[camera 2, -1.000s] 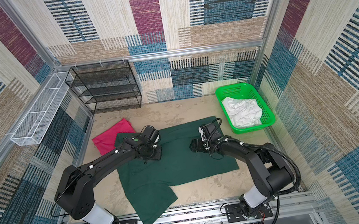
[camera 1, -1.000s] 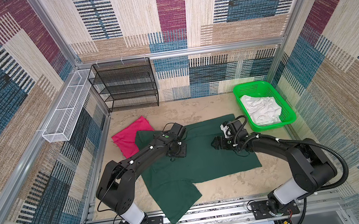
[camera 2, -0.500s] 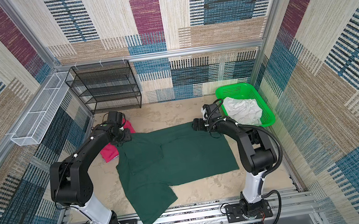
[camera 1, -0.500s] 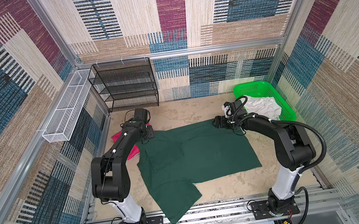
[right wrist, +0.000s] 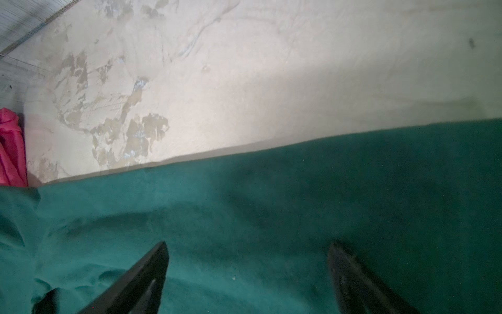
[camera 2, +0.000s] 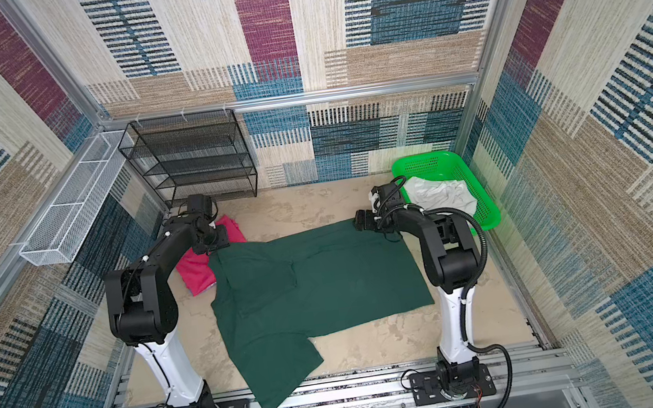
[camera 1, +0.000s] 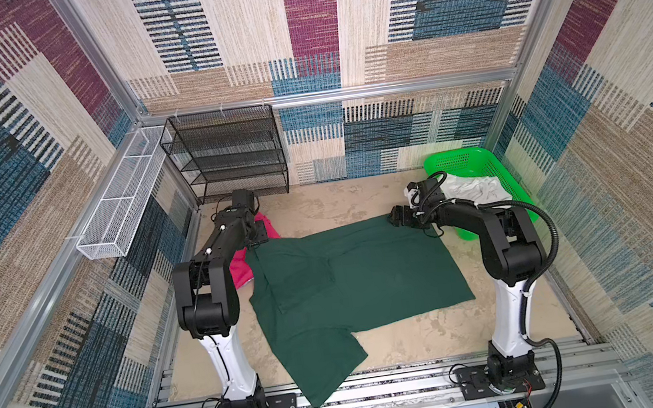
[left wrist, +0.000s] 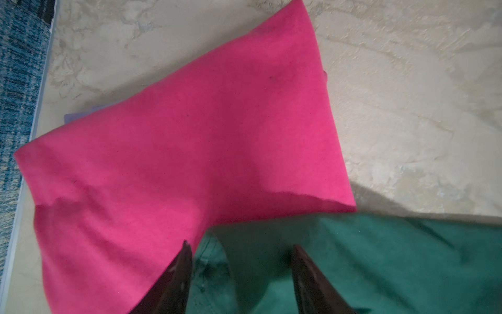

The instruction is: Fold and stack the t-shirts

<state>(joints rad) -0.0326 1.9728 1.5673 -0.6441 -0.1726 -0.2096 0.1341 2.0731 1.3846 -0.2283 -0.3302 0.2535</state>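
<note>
The dark green t-shirt (camera 1: 366, 276) (camera 2: 325, 280) lies spread on the sandy table, one flap folded over its left half and its lower left part hanging over the front rail. The folded pink t-shirt (camera 1: 240, 267) (left wrist: 190, 136) lies at its far left corner, partly under my left arm. My left gripper (camera 1: 259, 235) (left wrist: 241, 252) is open over that corner, where green cloth humps up between the fingers. At the far right corner, my right gripper (camera 1: 395, 218) (right wrist: 247, 252) stands wide open just above the green cloth.
A bright green lattice basket (camera 1: 474, 159) holding white cloth (camera 1: 474, 190) stands at the back right, close behind my right arm. A black mesh shelf (camera 1: 227, 153) stands against the back wall. A white wire basket (camera 1: 123, 199) hangs on the left wall.
Both grippers have moved from the middle of the green t-shirt back to its far corners. The left jaws have opened wider.
</note>
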